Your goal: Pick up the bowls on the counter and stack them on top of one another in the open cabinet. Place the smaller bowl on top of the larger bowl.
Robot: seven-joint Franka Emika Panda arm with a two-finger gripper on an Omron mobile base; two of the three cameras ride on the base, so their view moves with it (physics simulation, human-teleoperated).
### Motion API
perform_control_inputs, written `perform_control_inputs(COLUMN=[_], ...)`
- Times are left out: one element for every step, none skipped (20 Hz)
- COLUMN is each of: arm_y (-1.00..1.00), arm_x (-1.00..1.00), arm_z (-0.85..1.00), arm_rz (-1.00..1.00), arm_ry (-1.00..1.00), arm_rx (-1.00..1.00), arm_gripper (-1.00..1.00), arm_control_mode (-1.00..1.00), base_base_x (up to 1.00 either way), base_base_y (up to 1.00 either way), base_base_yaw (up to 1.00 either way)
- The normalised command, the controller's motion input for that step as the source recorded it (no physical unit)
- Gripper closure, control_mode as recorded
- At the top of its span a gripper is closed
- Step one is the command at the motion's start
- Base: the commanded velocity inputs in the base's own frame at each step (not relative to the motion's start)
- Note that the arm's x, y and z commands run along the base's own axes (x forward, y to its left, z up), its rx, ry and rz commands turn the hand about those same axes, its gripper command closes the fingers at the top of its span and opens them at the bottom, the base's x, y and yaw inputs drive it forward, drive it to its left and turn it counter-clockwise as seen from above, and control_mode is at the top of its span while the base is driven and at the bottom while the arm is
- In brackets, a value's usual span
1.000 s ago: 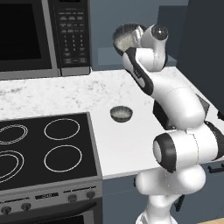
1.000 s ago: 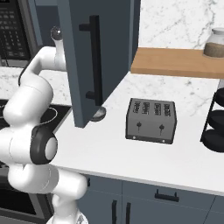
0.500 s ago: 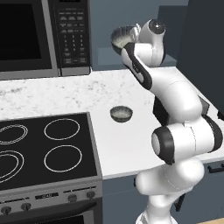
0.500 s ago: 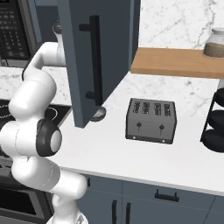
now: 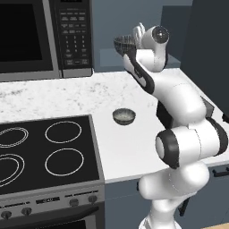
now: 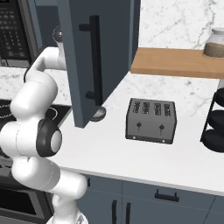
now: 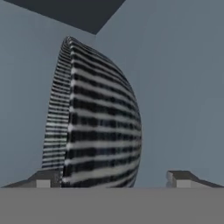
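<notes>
The larger bowl rests in the open cabinet, let go by the gripper and upright, so that its rim lies near level and its ribbed underside bulges downward; in the hand view the bowl shows edge-on, rim to the left of the picture, striped belly to the right, with the blue-grey cabinet wall behind it; one finger tip sits against the rim side and the other stands apart from the belly, so the fingers stand wide open and do not pinch the bowl's wall; two bowls in all: the smaller bowl stands upright, mouth up, on the counter, just right of the black stovetop with its four ring burners; one microwave hangs left of the cabinet; in the right base view the cabinet door stands swung out over the white counter, with one four-slot toaster, a wooden board and a jar to the right
</notes>
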Motion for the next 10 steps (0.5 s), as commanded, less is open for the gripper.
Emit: perform_control_inputs(arm_y=[0.00, 0.00, 0.00, 0.00, 0.00, 0.00, 0.00, 0.00, 0.00, 0.00], arm_x=[0.00, 0.00, 0.00, 0.00, -0.16, -0.35, -0.59, -0.64, -0.88, -1.00], arm_z=[0.00, 0.01, 0.04, 0.11, 0.24, 0.23, 0.29, 0.28, 0.33, 0.34], arm_rz=[0.00, 0.00, 0.00, 0.00, 0.00, 0.00, 0.00, 0.00, 0.00, 0.00], arm_ry=[-0.30, -0.31, -0.19, -0.13, -0.15, -0.10, -0.07, 0.00, 0.00, 0.00], arm_rx=[0.00, 0.00, 0.00, 0.00, 0.00, 0.00, 0.00, 0.00, 0.00, 0.00], arm_gripper=[-1.00, -1.00, -1.00, -1.00, -1.00, -1.00, -1.00, -1.00, -1.00, -1.00], arm_control_mode=[-1.00, -1.00, -1.00, -1.00, -1.00, -1.00, -1.00, -1.00, -1.00, -1.00], base_base_x=[0.00, 0.00, 0.00, 0.00, 0.00, 0.00, 0.00, 0.00, 0.00, 0.00], base_base_y=[0.00, 0.00, 0.00, 0.00, 0.00, 0.00, 0.00, 0.00, 0.00, 0.00], base_base_yaw=[0.00, 0.00, 0.00, 0.00, 0.00, 0.00, 0.00, 0.00, 0.00, 0.00])
